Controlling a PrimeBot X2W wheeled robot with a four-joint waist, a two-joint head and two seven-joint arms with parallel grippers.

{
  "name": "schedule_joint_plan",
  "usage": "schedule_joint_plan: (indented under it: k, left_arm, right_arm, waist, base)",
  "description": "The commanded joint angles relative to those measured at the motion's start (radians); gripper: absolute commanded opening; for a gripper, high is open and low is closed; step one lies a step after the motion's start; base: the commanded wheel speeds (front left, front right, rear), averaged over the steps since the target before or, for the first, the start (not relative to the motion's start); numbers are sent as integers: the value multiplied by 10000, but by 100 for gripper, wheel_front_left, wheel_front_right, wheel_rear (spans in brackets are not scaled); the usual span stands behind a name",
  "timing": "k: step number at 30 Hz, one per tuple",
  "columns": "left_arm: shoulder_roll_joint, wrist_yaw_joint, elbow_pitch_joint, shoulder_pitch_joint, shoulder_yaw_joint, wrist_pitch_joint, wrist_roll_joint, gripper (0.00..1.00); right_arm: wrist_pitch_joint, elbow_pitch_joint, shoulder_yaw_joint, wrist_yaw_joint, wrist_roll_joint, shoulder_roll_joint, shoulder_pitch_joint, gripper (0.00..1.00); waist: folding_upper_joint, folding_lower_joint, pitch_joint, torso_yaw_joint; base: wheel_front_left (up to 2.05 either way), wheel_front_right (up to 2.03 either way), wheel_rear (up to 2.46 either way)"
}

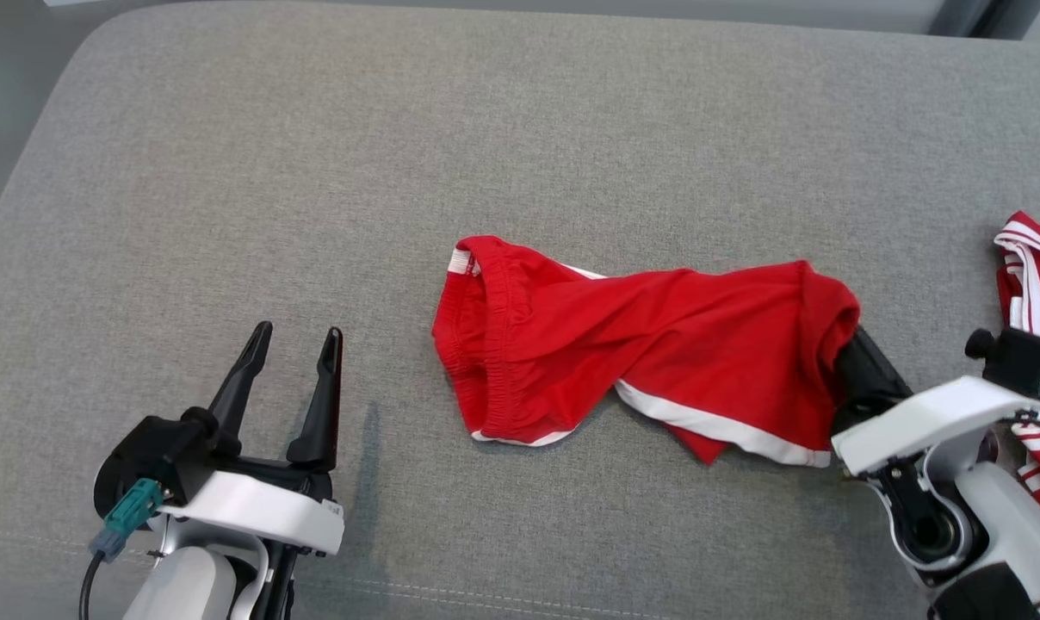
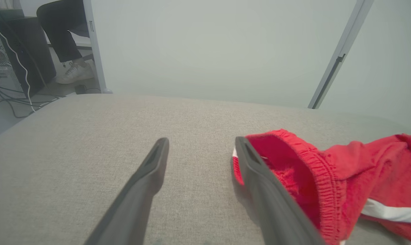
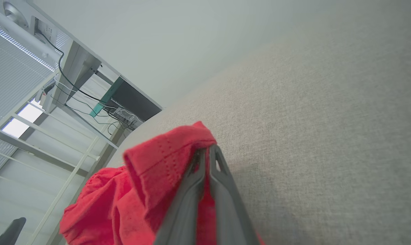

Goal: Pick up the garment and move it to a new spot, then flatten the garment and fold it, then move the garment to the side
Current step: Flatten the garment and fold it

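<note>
Red shorts [image 1: 640, 362] look soft and floppy (light too), so we'd grab the edges. Our right gripper [image 3: 208, 153] pinches one; our left gripper [image 1: 298, 337] is spread.

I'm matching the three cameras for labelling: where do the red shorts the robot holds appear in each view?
Head view: red shorts lie centre-right on the grey cushion, waistband to the left.
Left wrist view: lower right, waistband beside the open left gripper.
Right wrist view: lower left, an edge pinched in the shut right gripper.
Shared landmark: the grey cushion beneath them.
</note>
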Motion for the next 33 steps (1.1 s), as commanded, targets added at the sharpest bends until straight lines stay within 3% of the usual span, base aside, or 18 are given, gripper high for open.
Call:
schedule_joint_plan:
  k: [1, 7, 12, 17, 21, 28, 33]
  left_arm:
    - [256, -26, -299, -436, 350, 16, 107, 100]
    - [356, 34, -335, -415, 321, 83, 138, 100]
    - [522, 245, -480, -127, 398, 144, 202, 100]
    - [673, 471, -781, 364, 423, 305, 240, 100]
    - [739, 627, -1041, 810, 360, 443, 276, 100]
    - [769, 814, -1331, 1470, 290, 658, 195, 100]
    - [864, 997, -1499, 1863, 303, 773, 207, 100]
  right_arm:
    - [-188, 38, 220, 2, 158, -81, -370, 100]
    - [-767, 265, 209, 2, 37, -647, -632, 100]
    - [-873, -923, -1432, 2, -1672, -799, 133, 100]
    - [-876, -2717, -2957, 2, -4253, -163, 1722, 100]
    - [-877, -3696, -3330, 2, -6139, 340, 3063, 100]
    - [-878, -4372, -3575, 2, -7713, 1098, 4740, 100]
    - [-878, -4378, -3634, 2, -8227, 1476, 5646, 100]
  waist:
    - [0, 0, 68, -44]
    - [0, 0, 31, -121]
    - [0, 0, -326, -373]
    - [0, 0, -882, -650]
    - [0, 0, -1302, -796]
    - [0, 0, -1844, -941]
    - [0, 0, -2134, -982]
  base:
    - [0, 0, 0]
    - [0, 0, 0]
    - [0, 0, 0]
    - [0, 0, 0]
    - [0, 0, 0]
    - [0, 0, 0]
    - [0, 0, 0]
